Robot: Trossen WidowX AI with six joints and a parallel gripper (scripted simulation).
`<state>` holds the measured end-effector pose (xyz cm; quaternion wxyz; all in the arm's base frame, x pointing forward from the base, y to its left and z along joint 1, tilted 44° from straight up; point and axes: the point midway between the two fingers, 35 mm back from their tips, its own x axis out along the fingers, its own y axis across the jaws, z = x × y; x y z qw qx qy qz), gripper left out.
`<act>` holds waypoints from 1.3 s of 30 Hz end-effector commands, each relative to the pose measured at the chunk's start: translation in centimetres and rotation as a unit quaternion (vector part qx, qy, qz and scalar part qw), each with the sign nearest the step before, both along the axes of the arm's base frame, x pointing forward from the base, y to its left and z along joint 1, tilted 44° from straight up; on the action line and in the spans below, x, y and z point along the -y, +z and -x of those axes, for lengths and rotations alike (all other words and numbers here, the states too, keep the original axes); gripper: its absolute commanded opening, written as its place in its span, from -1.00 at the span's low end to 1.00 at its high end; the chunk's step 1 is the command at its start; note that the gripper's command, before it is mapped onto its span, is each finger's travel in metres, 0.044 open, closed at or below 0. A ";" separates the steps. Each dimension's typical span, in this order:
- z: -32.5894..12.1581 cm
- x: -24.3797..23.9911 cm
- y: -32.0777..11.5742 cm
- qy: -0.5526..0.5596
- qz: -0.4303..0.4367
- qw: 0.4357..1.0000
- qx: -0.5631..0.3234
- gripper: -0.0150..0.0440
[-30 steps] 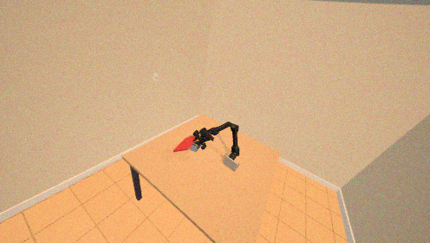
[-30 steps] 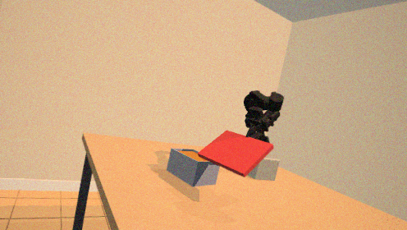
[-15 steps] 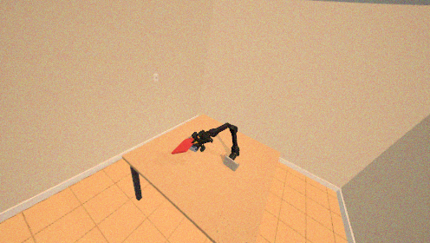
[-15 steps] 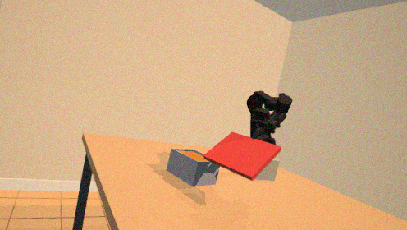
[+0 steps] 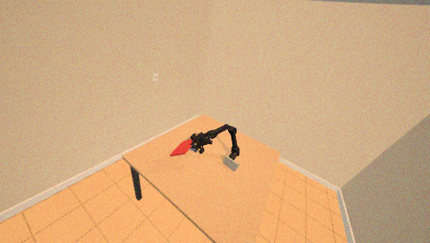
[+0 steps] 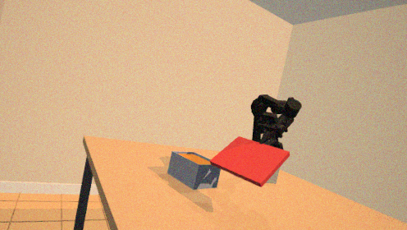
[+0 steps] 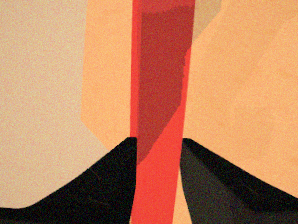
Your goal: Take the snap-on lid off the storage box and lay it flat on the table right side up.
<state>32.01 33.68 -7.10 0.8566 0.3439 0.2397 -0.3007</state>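
Note:
The red lid (image 5: 180,148) (image 6: 251,161) (image 7: 161,185) is off the box and held in the air, tilted, beside and above the box's right end in the exterior view. The blue-grey storage box (image 6: 182,170) stands upright on the table (image 5: 186,187) (image 6: 304,205), open at the top with orange showing inside. In the top view the box is mostly hidden behind the arm and lid. My gripper (image 5: 193,143) (image 7: 158,141) is shut on the lid, with one finger on each side of it in the wrist view. In the exterior view the lid hides the fingertips.
The arm's grey base plate (image 5: 231,163) (image 6: 273,177) is on the table, behind the lid in the exterior view. The table's edge (image 5: 169,200) (image 6: 98,185) runs along the box's left side at some distance in the exterior view. Shadows lie around the box.

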 end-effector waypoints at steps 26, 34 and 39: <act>0.0 1.8 -1.5 -0.001 0.000 1.000 0.005 -0.49; 0.0 2.2 -1.9 -0.001 0.000 1.000 0.006 -0.49; 0.0 2.5 -2.2 -0.001 0.000 1.000 0.006 -0.49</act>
